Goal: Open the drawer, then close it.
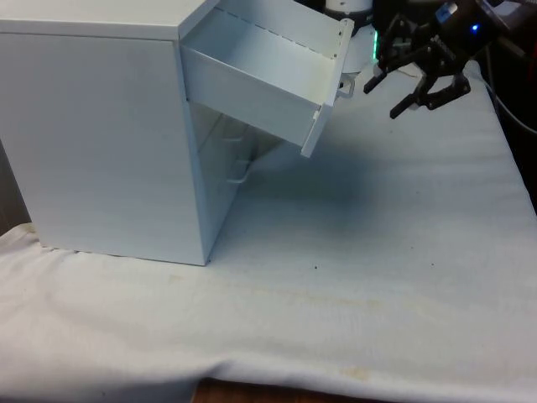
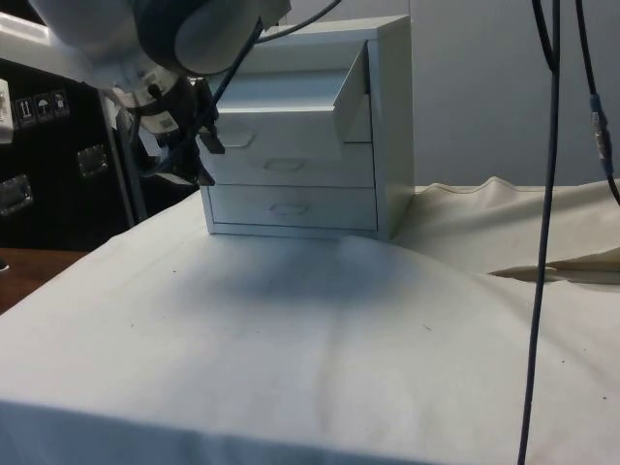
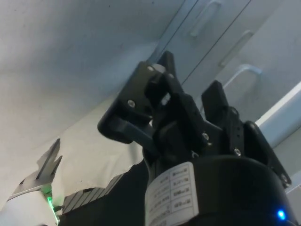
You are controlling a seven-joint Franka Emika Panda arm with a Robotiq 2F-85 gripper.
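Note:
A white chest of drawers [image 1: 101, 143] stands on the cloth at the front view's left. Its top drawer [image 1: 260, 75] is pulled far out and its inside looks empty. The drawer's handle [image 1: 346, 84] sits on its front panel. My black gripper [image 1: 379, 102] hangs just beyond that handle, open, with nothing between its fingers and a small gap to the handle. In the side view the gripper [image 2: 205, 160] is at the near edge of the open drawer [image 2: 291, 116]. The wrist view has the fingers [image 3: 160, 75] pointing towards the drawer fronts.
Two lower drawers [image 2: 286, 189] are shut, and their handles [image 3: 205, 16] show in the wrist view. Black cables [image 2: 552, 194] hang down in the side view. The cloth [image 1: 377, 252] lies flat in front of the chest, with a raised fold [image 2: 562, 271] at the side.

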